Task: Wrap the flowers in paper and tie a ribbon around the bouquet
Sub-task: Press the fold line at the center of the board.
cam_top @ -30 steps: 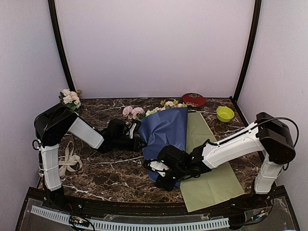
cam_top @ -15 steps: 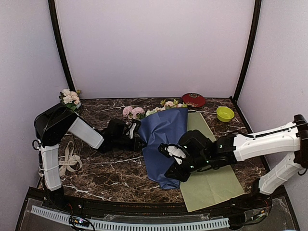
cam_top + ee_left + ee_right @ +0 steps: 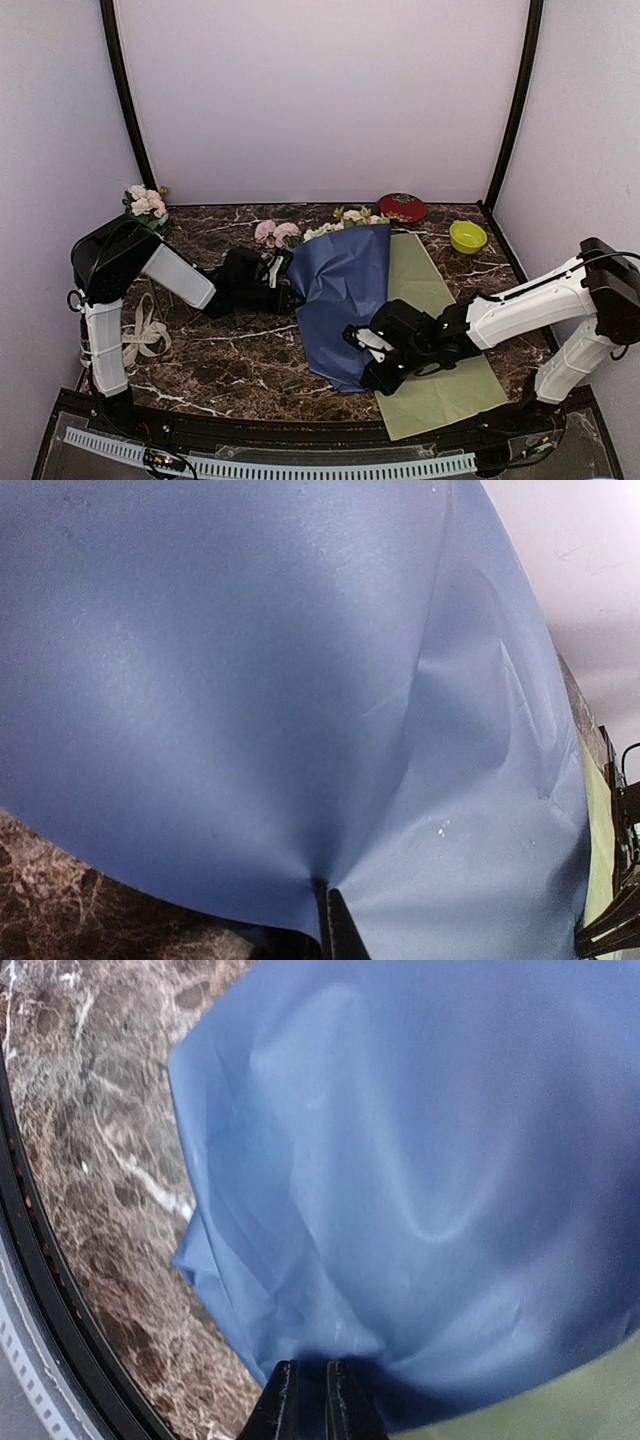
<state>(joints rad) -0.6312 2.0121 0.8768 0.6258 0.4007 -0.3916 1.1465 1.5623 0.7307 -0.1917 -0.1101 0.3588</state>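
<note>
Swinging back toward the near right, my right fingers [image 3: 285, 1405] brush over the paper [image 3: 345, 280] at its near edge; my left fingers [image 3: 338, 935] stay closed on its left edge.

text: none legible | ribbon [image 3: 148, 335]: possibly too small to tell
</note>
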